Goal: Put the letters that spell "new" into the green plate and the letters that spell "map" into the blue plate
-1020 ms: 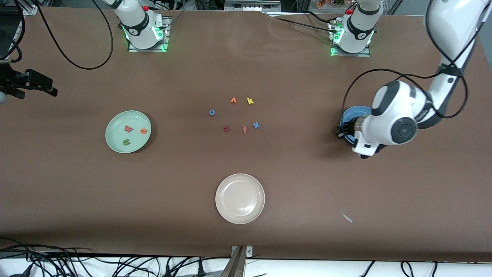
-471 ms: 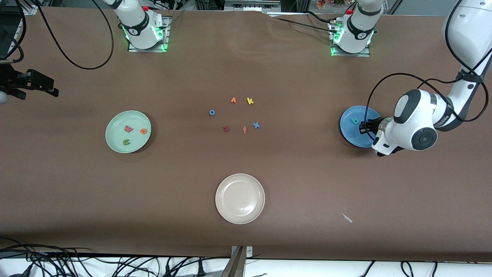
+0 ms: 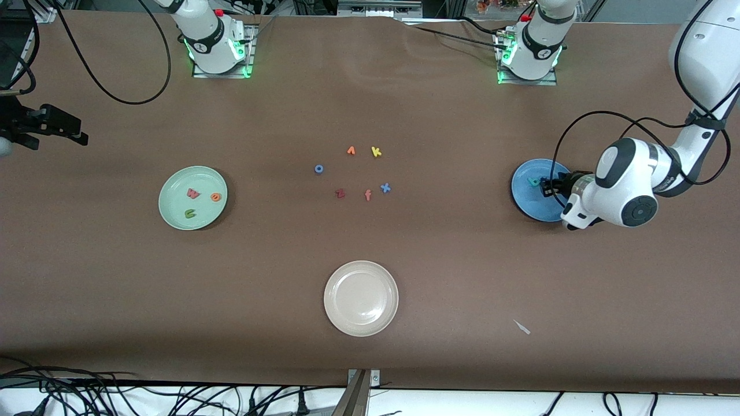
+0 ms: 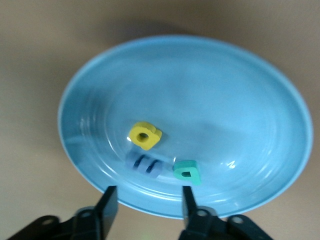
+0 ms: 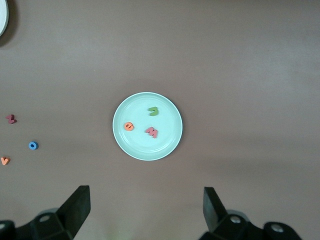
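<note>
Fingers of the left gripper (image 4: 146, 205) have just parted over the blue plate (image 3: 523, 196), empty. Yellow "p" (image 4: 144, 135), blue "m" (image 4: 145, 165) and teal "a" (image 4: 187, 171) lie inside, toward its six o'clock in the wrist view, so "map" looks done. The right gripper (image 5: 145, 207) waits, spread wide, above the green plate (image 5: 125, 145), which holds "n" (image 5: 153, 111), "e" (image 5: 129, 126) and "w" (image 5: 151, 132). Spare letters (image 3: 352, 173) mid-table block nothing.

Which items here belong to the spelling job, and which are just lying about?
Job:
- green plate holding n, e, w
- blue plate holding m, a, p

Lying about:
- cream plate
- k, x, z, blue o
</note>
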